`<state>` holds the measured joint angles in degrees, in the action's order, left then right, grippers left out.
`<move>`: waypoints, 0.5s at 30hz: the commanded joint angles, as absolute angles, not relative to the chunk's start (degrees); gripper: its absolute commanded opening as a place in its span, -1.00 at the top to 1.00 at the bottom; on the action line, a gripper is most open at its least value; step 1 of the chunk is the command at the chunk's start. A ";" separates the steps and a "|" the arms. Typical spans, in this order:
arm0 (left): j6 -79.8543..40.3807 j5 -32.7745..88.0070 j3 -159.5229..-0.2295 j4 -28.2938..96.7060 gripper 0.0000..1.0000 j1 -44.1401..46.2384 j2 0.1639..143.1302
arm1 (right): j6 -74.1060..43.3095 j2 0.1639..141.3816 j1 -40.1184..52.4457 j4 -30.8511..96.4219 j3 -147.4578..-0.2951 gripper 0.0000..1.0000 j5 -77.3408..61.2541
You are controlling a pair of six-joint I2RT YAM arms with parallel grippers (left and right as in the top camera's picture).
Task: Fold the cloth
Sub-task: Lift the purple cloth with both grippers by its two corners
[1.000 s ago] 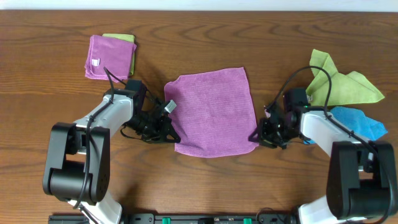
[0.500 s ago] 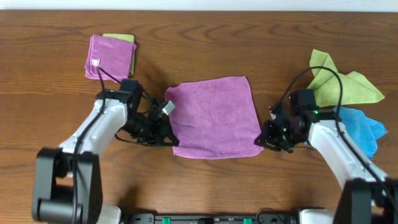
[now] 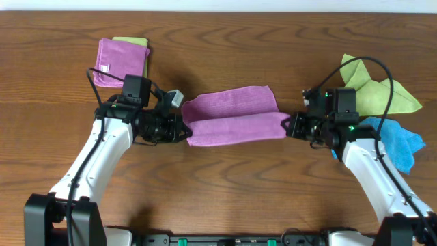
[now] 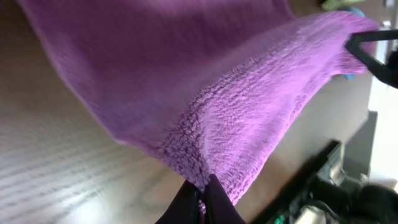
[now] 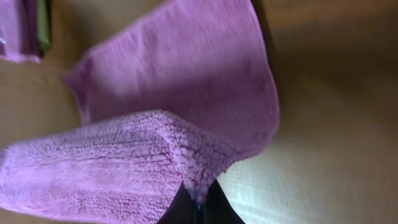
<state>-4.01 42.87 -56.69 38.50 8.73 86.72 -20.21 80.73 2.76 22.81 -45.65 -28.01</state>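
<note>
A purple cloth point(image 3: 232, 116) lies at the table's middle, its near edge lifted and carried over toward its far edge. My left gripper point(image 3: 183, 128) is shut on the cloth's near left corner point(image 4: 205, 168). My right gripper point(image 3: 288, 127) is shut on the near right corner point(image 5: 199, 180). Both corners hang above the table, with the cloth stretched between them. The far half of the cloth still rests on the wood.
A folded purple cloth point(image 3: 119, 63) on a green one point(image 3: 131, 42) sits at the far left. A crumpled green cloth point(image 3: 379, 92) and a blue cloth point(image 3: 396, 140) lie at the right, close behind my right arm.
Both grippers have lifted the near corners and moved them away from me, over the cloth. The visible cloth has shrunk from a full square to a narrow band.
</note>
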 commanded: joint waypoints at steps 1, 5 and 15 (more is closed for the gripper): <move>-8.40 39.86 -56.69 36.47 0.88 8.62 86.13 | -22.94 81.52 3.86 19.75 -45.69 0.97 -26.76; -9.69 37.98 -56.69 33.93 0.88 8.67 86.15 | -24.12 84.33 6.28 13.54 -45.69 0.98 -25.67; -9.89 31.79 -56.62 24.99 0.88 8.64 91.70 | -26.15 92.64 7.81 -1.76 -45.76 0.97 -21.37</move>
<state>-9.30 34.24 -56.69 25.76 8.73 89.52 -25.39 91.11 7.42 -0.51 -45.63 -23.29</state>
